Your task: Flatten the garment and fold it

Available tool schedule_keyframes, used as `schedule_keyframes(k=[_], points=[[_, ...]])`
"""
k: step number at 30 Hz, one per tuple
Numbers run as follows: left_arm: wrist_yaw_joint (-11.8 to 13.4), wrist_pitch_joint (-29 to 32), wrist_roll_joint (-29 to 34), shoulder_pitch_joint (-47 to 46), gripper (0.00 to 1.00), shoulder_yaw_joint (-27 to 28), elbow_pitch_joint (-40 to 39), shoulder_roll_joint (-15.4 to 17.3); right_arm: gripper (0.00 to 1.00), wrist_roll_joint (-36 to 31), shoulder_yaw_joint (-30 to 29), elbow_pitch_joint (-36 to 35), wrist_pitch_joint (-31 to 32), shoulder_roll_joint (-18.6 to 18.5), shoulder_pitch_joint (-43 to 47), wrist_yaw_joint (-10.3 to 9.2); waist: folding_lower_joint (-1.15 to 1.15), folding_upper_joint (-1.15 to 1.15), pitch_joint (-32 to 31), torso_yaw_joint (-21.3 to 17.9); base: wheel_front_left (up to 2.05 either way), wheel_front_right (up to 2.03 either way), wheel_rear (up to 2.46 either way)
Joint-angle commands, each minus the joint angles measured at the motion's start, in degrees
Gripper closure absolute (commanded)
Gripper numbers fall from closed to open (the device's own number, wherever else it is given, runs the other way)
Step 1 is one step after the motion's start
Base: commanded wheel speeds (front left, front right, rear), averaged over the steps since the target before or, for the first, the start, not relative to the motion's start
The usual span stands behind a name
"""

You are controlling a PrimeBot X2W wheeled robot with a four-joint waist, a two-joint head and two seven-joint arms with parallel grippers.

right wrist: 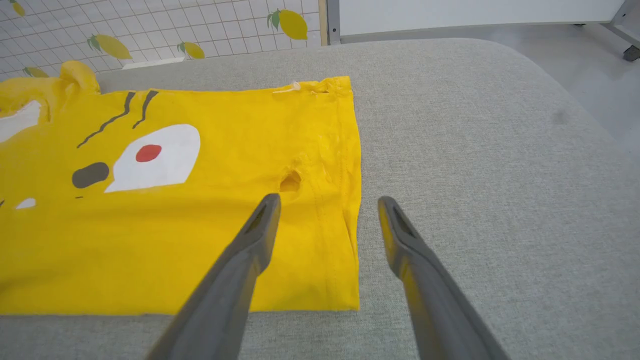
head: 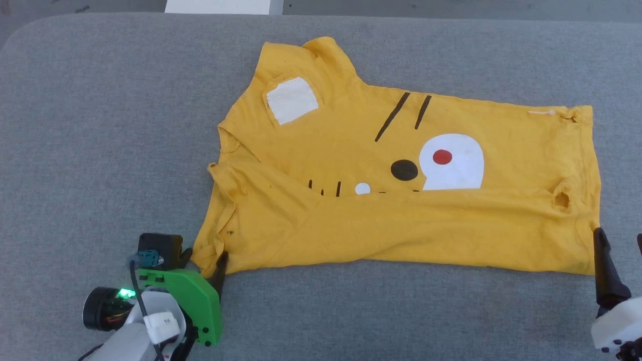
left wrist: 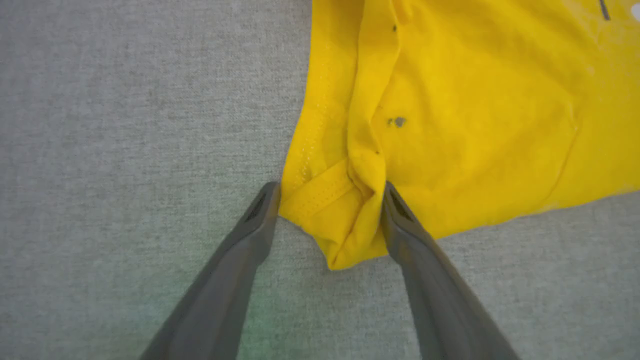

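I have the garment (head: 401, 220) lying sideways on the grey padded table (head: 100, 125), neck end toward my left and hem toward my right. It is mostly flat. Its near part is folded up over the print and covers the lower part of the cartoon face.

On the cloth I can make out:
- two dark stripes (head: 401, 115)
- a dark oval (head: 404, 170)
- a white muzzle patch (head: 451, 161) with a red dot on it
- a white square patch (head: 292, 100) close to the neck end

A ragged hole (head: 562, 199) sits near the hem. A small pale strip (head: 541, 112) lies at the garment's far hem corner, too small for me to read.

The left gripper (head: 205, 258) is at the garment's near neck-end corner with its jaws spread wide. In the left wrist view that bunched corner, with its stitched sleeve hem, sits between the two fingers (left wrist: 260, 210) and touches both, but nothing is clamped. A white label (head: 165, 319) on that wrist, beside the green bracket (head: 190, 301), seems to read "14", though it is blurred.

The right gripper (head: 619, 234) is at the garment's near hem corner, also fully spread and holding nothing. In the right wrist view one finger (right wrist: 255, 235) is above the yellow cloth just short of the hole, and the other is over bare table beside the hem edge. Neither one touches the fabric.

Beyond the garment, the right wrist view shows a tiled wall with lemon pictures (right wrist: 150, 25).
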Motion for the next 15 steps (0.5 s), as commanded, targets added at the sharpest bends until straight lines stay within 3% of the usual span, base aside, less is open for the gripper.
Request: schedule_keyframes(k=[1,2,3,7,12,15], points=[[-0.08,1.25,-0.59,0.28,0.00,-0.86,2.40,-0.58,0.00,0.40,0.65,0.06,0.36,-0.57,-1.47,-0.08,0.00,-0.01,-0.28,-0.03,0.00,0.00,0.00],[-0.41,1.29,-0.85,0.36,0.80,-1.03,3.09,-0.77,0.00,0.34,1.09,0.06,0.57,-1.03,-1.75,-0.08,0.00,-0.01,-0.49,-0.07,0.00,0.00,0.00],[-1.09,1.22,-1.35,0.54,1.00,-1.22,3.63,-1.06,0.00,0.31,1.54,0.02,0.80,-1.54,-2.18,-0.08,0.00,-0.01,-0.77,-0.10,0.00,0.00,0.00],[-2.59,-0.53,-3.13,1.42,1.00,-0.58,4.13,-1.78,0.00,0.46,3.20,-0.13,2.08,-3.91,-3.94,-0.08,0.00,-0.01,-1.85,-0.10,0.00,0.00,0.00],[-1.12,-4.84,-4.06,2.94,1.00,2.40,2.31,-1.96,0.00,1.34,3.80,-0.04,5.54,-6.77,-5.90,-0.08,0.00,-0.01,-2.50,0.04,0.00,0.00,0.00],[-0.18,-6.63,-4.16,3.95,1.00,3.63,0.31,-1.72,0.00,1.91,2.26,0.94,11.00,-7.38,-6.19,-0.08,0.00,-0.01,-2.27,0.38,0.00,0.00,0.00]])
